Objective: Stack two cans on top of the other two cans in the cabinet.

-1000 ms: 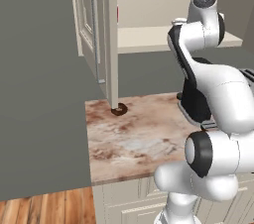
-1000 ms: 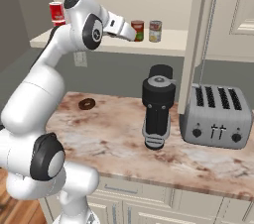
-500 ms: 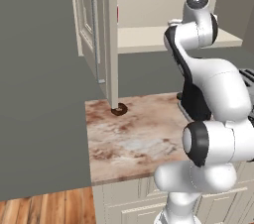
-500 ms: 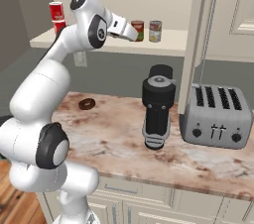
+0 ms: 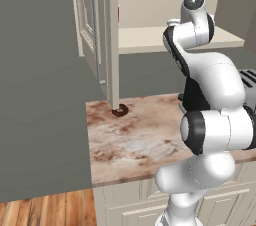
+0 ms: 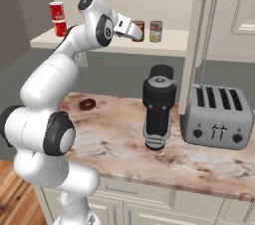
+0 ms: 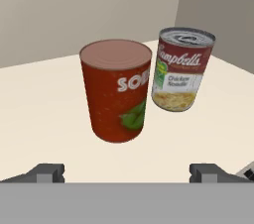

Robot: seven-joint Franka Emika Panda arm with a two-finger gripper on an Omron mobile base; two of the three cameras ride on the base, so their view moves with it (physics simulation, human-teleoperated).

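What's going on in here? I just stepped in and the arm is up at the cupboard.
The robot arm is reaching into the open cabinet, its open gripper aimed at a red soup can on the shelf. A chicken noodle can stands just beside it, and nothing is gripped yet. Two red cans already sit one on the other at the far left of the shelf. A doughnut, a coffee grinder and a toaster sit on the counter below.

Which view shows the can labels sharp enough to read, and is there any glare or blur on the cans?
Hand view: the chicken noodle can label is readable, the red can shows partial white lettering, no glare, soft shading. Right base view: both cans are small, labels illegible.
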